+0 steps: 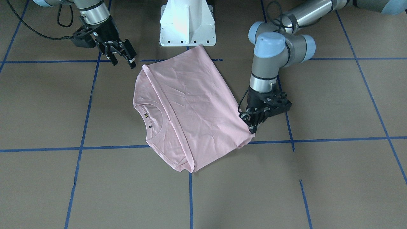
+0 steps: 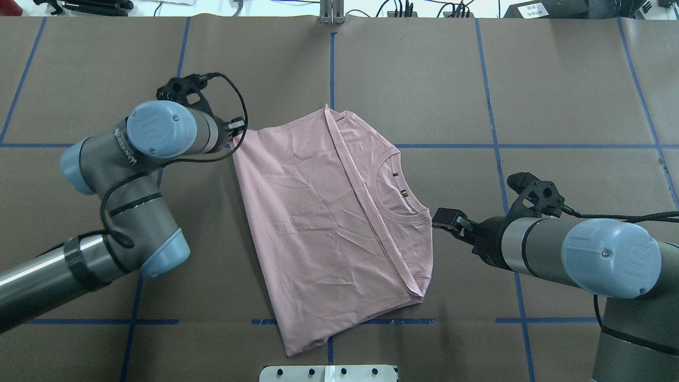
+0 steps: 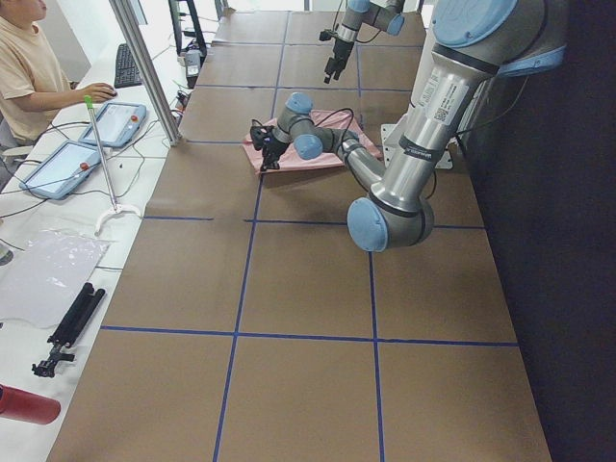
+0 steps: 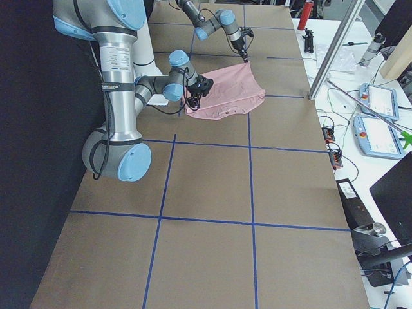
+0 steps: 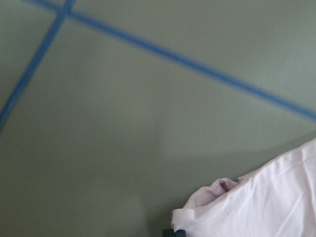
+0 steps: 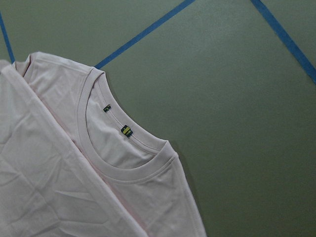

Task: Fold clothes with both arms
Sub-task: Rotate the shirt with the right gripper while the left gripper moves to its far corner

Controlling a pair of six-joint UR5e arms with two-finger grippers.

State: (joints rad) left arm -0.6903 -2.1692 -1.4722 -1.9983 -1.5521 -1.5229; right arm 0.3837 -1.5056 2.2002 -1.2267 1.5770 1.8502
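Two grippers flank the folded shirt [image 2: 318, 223], lying mid-way along the table [image 2: 557, 79] toward the robot's edge, long axis running far to near. Left gripper [image 1: 253, 126] pinches the far corner opposite the collar [image 2: 406, 216]; right gripper [image 1: 124, 63] — fingers [image 1: 131, 59] spread, empty — hovers just off the collar side.

A robotics lab: left arm [image 2: 132, 175] and right arm [image 2: 583, 254] flank a white pedestal [image 1: 187, 22] on a tape-gridded worktop [image 2: 557, 79]; pendants [image 3: 115, 123] and a seated person [image 3: 29, 67] alongside.
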